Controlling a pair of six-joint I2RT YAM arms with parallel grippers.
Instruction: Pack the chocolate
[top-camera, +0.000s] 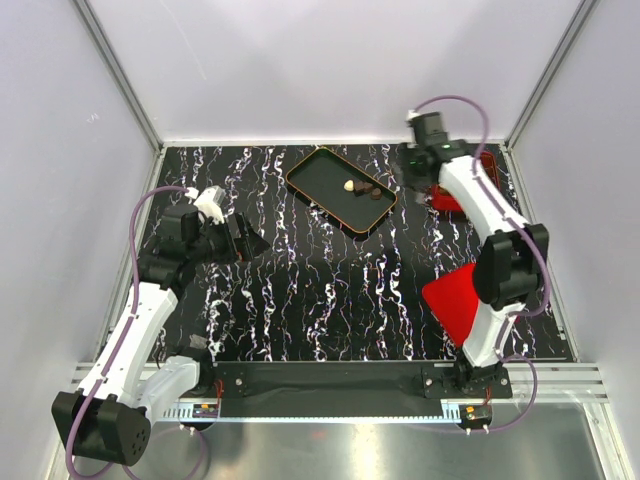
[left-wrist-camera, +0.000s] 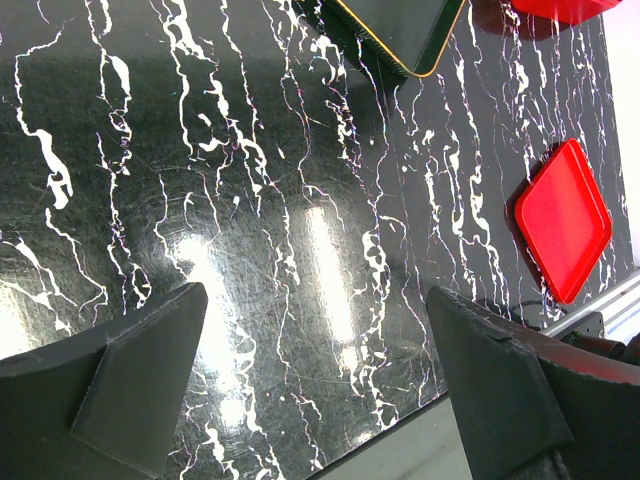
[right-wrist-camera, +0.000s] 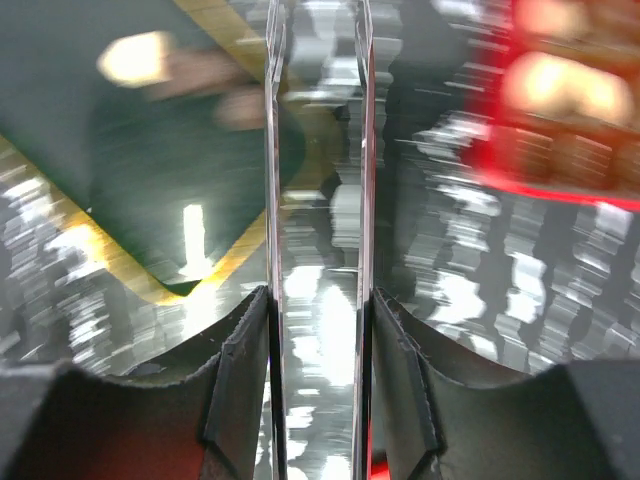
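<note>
Item: chocolates (top-camera: 362, 189) lay in the far tray (top-camera: 318, 180); left gripper (left-wrist-camera: 315, 300) spread wide, empty; right gripper (top-camera: 415, 185) part-open, empty, right of the tray.

Your top view looks down from above and behind the arm bases (top-camera: 460, 385), far enough off to take in the whole table (top-camera: 320, 300). Your left wrist view sits well above the table's left part, facing down and rightward, with a tray (left-wrist-camera: 400, 30) corner at its top edge and the lid (left-wrist-camera: 563, 220) at its right. Your right wrist view hangs well above the table, blurred, between that tray corner and the box (right-wrist-camera: 570, 120). All three share the tray. Top and right wrist also share the chocolate (top-camera: 365, 189).
</note>
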